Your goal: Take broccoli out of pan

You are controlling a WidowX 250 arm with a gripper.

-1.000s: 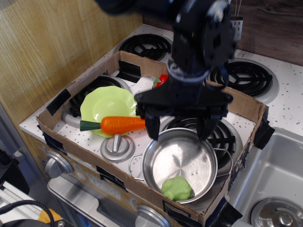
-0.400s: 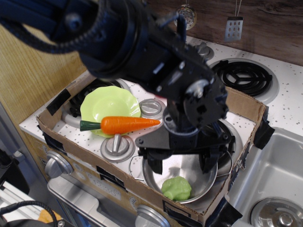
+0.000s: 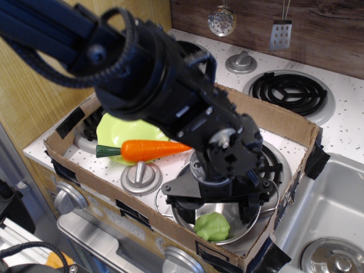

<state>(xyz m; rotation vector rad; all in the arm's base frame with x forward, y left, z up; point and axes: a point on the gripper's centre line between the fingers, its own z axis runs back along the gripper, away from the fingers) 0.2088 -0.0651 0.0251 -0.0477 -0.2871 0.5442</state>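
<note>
The broccoli (image 3: 212, 226), a small light-green lumpy toy, lies at the front of the shiny steel pan (image 3: 251, 223), near its front rim. The pan sits at the front right of the cardboard box, and the arm hides most of it. My black gripper (image 3: 213, 209) is open. It hangs low over the pan, just behind and above the broccoli, with one finger (image 3: 179, 206) at the left and the other at the right. The fingers do not touch the broccoli.
An orange carrot (image 3: 151, 149) lies across a pale-green plate (image 3: 120, 131) at the left. A grey knobbed disc (image 3: 140, 177) sits in front of them. The cardboard box wall (image 3: 284, 121) rings the area. A sink (image 3: 335, 210) is at the right and a coil burner (image 3: 290, 88) behind.
The arm has moved forward and down. The gripper has dropped from above the pan's back rim to just over the broccoli, still open. The broccoli and the pan have not moved.
</note>
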